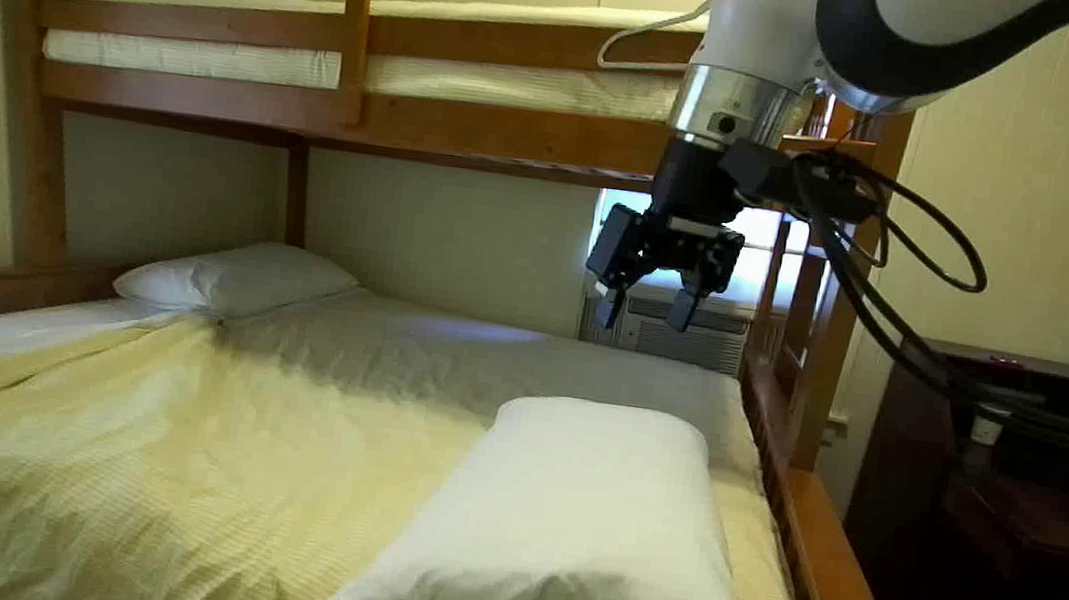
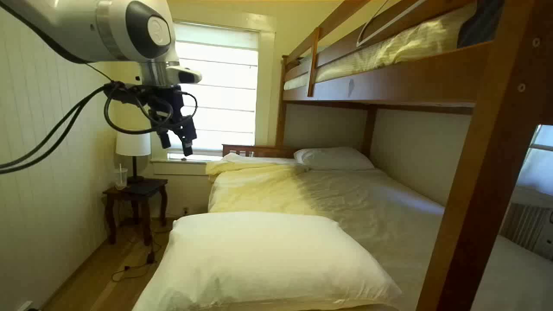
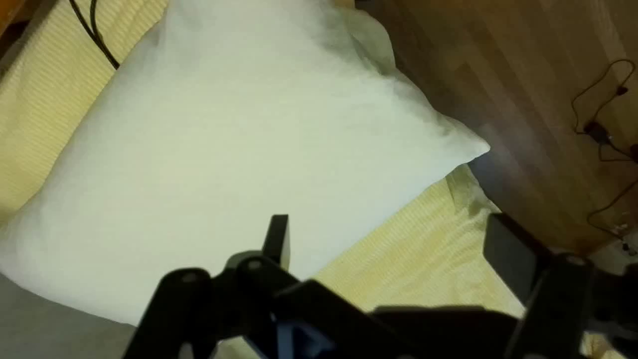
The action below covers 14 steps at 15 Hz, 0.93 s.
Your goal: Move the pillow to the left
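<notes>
On lwr bunk: 2 pillows

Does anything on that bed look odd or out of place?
Yes: the big white pillow lies far from the headboard and the other pillow, one corner seemingly poking past the bedding over the floor. Black cables running up to the big white pillow also look odd there. No spill or damage stands out.

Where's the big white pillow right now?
In an exterior view, the big white pillow lies low and right of centre on the yellow bedspread, left of the wooden bed rail and nearer the camera than the other white pillow.
</notes>
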{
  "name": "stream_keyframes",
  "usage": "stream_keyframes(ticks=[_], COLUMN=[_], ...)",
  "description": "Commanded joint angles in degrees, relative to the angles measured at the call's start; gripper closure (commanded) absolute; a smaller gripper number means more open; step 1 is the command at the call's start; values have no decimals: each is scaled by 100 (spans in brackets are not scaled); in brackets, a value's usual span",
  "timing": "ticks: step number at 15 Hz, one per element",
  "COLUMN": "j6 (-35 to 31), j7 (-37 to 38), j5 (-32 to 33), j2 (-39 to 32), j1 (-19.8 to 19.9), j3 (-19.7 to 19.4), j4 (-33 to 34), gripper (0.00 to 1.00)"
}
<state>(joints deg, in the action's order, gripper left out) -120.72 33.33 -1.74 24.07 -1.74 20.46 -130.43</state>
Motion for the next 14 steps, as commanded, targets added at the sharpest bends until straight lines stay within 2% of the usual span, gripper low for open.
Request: stream_keyframes(ticks=[1, 9, 14], j6=[8, 8, -189], j7=[54, 54, 671], j5=[73, 73, 297], j2=[-24, -24, -996], j1=[-146, -146, 195], j3=[-126, -126, -194], j4=[8, 8, 823], gripper=[0, 0, 0])
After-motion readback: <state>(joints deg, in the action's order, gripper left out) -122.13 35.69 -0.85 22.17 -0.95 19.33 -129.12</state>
